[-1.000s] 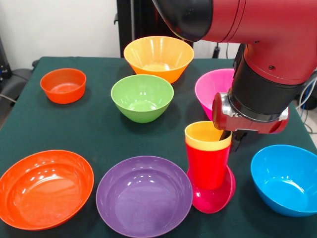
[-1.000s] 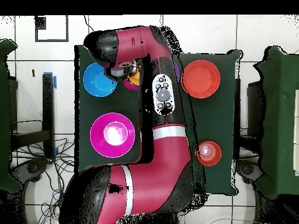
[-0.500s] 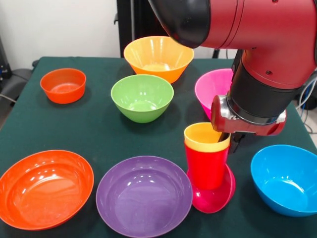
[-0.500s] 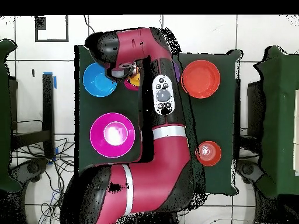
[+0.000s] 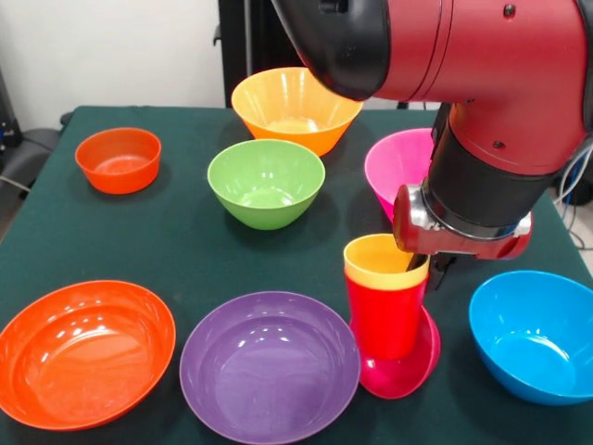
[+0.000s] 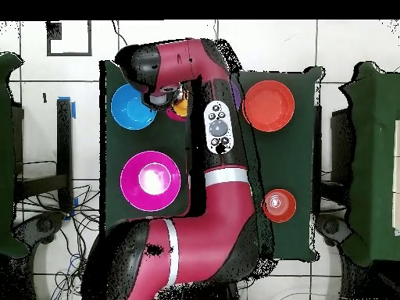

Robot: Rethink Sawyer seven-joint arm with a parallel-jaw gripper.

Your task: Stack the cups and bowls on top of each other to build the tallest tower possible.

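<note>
Tower (image 5: 389,320): a yellow cup (image 5: 384,261) nested in a red cup (image 5: 385,313) held over a crimson bowl (image 5: 412,363), front right of the green table (image 5: 176,246), between the purple bowl (image 5: 269,366) and blue bowl (image 5: 533,336). The gripper (image 5: 429,269) reaches the yellow cup's far rim; its jaws are closed, holding it. Farther back: green bowl (image 5: 266,182), magenta bowl (image 5: 398,167), light orange bowl (image 5: 296,107).

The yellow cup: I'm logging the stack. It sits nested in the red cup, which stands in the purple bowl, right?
Not quite. The yellow cup is nested in the red cup, but that is held over the crimson bowl, as the front view shows. The purple bowl is beside it.
</note>
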